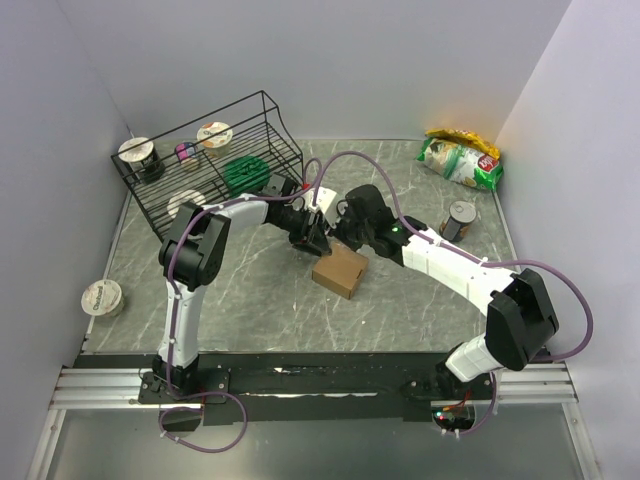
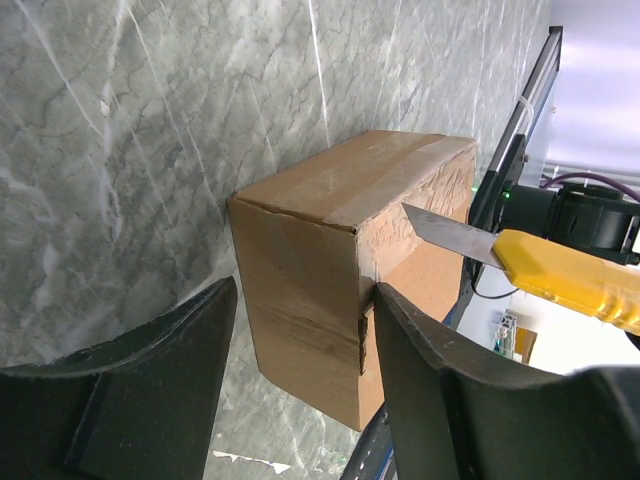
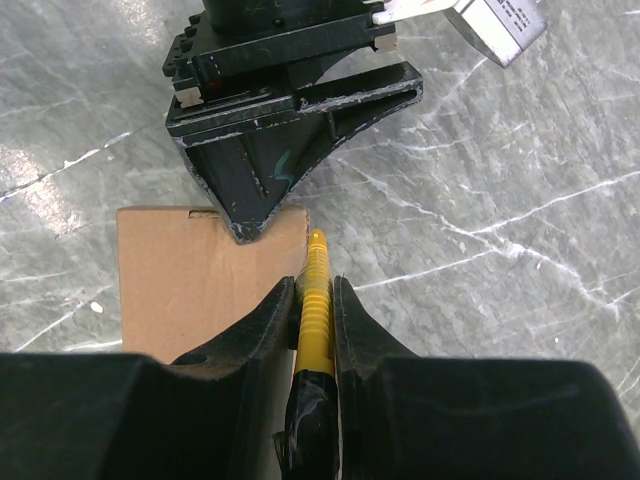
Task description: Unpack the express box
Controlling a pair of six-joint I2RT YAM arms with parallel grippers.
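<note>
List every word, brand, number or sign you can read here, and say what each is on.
No text reads clearly in any view.
Green snack bag: red logo, too small to read.
Cup lids: printed, but blurred.
Express box: plain cardboard and tape, no print showing.
Left gripper: teal scrawl on its finger, illegible.

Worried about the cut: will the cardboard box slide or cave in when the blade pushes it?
It may slide: the express box sits on a smooth table, though the left end effector flanks one end. Its dented corner suggests soft cardboard that could buckle.
</note>
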